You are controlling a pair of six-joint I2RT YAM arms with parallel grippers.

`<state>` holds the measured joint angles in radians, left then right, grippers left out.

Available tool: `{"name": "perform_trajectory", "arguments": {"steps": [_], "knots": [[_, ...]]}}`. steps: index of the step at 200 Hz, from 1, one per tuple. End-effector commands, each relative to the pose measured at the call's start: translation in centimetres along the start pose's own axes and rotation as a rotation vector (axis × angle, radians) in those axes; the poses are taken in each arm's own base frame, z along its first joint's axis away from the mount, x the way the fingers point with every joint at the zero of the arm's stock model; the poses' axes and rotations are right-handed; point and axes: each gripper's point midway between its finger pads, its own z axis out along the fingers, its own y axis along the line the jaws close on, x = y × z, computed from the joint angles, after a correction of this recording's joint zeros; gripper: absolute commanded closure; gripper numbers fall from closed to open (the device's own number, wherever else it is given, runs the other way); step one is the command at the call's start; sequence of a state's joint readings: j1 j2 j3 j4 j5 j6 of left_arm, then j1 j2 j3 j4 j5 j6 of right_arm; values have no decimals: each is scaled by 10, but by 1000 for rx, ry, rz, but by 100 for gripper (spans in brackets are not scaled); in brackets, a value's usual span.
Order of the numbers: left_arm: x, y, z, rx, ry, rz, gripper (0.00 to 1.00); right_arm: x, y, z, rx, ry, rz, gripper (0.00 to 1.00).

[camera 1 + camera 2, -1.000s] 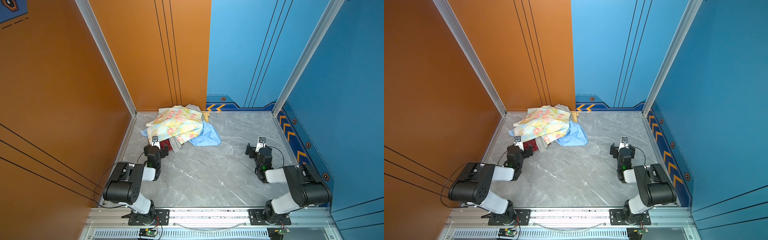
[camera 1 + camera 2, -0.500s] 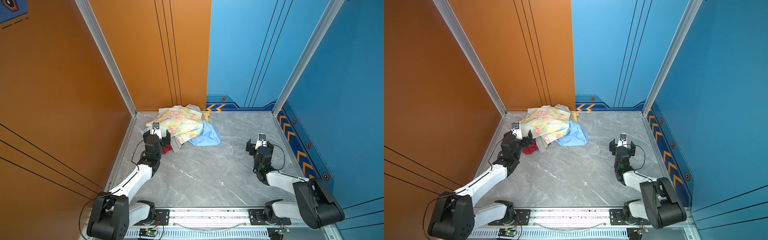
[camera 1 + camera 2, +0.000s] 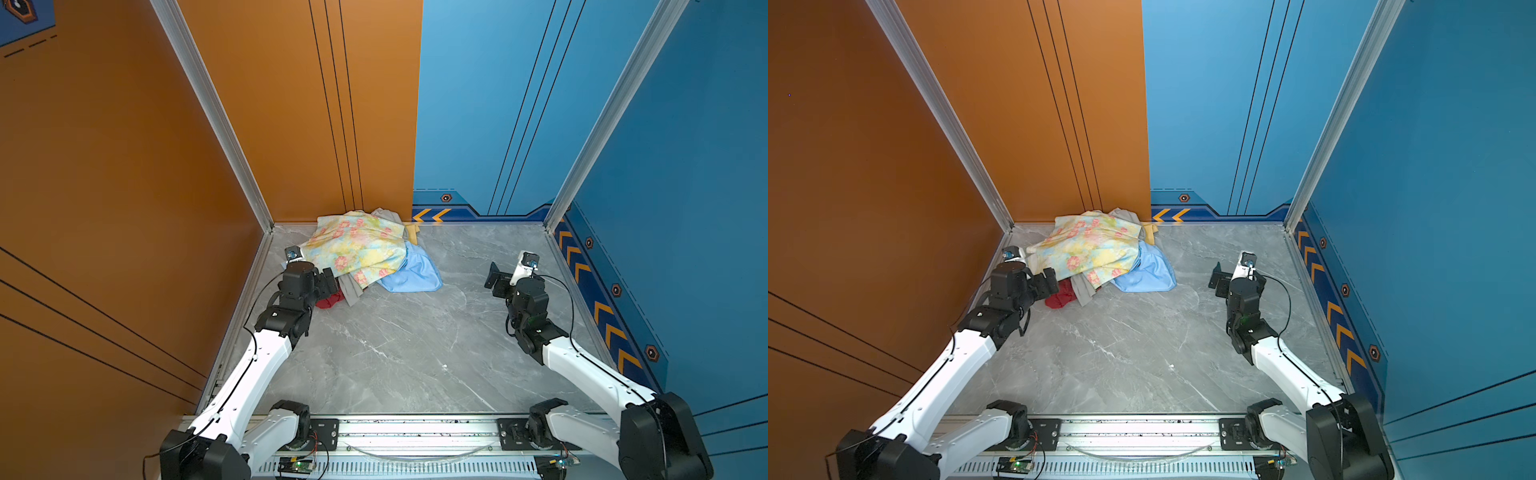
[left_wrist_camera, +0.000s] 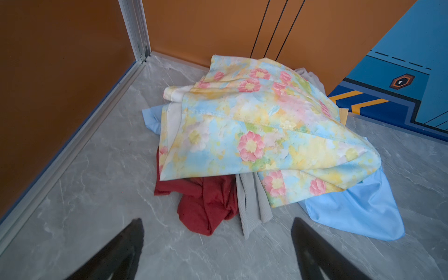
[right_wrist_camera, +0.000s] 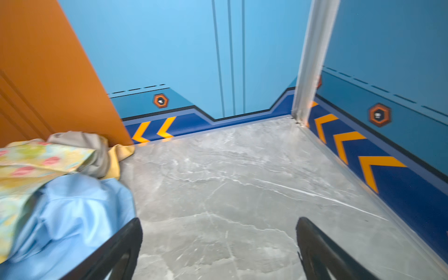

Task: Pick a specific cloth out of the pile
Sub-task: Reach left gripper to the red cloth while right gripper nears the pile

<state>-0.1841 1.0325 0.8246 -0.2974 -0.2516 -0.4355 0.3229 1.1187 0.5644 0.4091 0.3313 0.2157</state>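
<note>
The cloth point(image 4: 206, 206) lies just ahead of the left jaws; both jaws gape empty.

Arms: 2, left arm point(image 3: 266, 353) and right arm point(image 3: 590, 374). Grippers: 2, left gripper point(image 4: 217, 220) and right gripper point(image 5: 219, 220), 2 fingers each. Table point(image 3: 415, 353): 1. Pile point(image 3: 361, 249): 1.

Cloths showing in it:
- floral cloth point(image 4: 254, 126): 1
- dark red cloth point(image 4: 206, 203): 1
- light blue cloth point(image 4: 351, 213): 1
- mustard cloth point(image 5: 116, 157): 1
- grey-beige: 2 bits show, grey strip point(image 4: 252, 206) and beige fold point(image 5: 92, 150); can't tell if they are one piece.

Back-wall chevrons point(image 5: 167, 124): 2.
</note>
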Motion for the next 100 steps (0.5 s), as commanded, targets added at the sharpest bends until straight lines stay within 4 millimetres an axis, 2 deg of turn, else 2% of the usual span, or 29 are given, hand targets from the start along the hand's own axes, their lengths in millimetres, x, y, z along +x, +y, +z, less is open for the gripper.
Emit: {"name": "perform_trajectory", "arguments": {"steps": [1,20,36,66,100], "knots": [[47,7,1,6,184,-155,5,6,52,-10,-227,91,-18,1],[61,8,8,44,234,-279,6,12,99,-25,-429,112,-95,1],[71,14,15,56,258,-369,7,14,128,-39,-560,108,-114,1],[84,24,29,73,307,-514,10,13,165,-50,-701,107,-89,1],[96,28,41,80,360,-596,13,26,205,-60,-803,153,-173,1]]}}
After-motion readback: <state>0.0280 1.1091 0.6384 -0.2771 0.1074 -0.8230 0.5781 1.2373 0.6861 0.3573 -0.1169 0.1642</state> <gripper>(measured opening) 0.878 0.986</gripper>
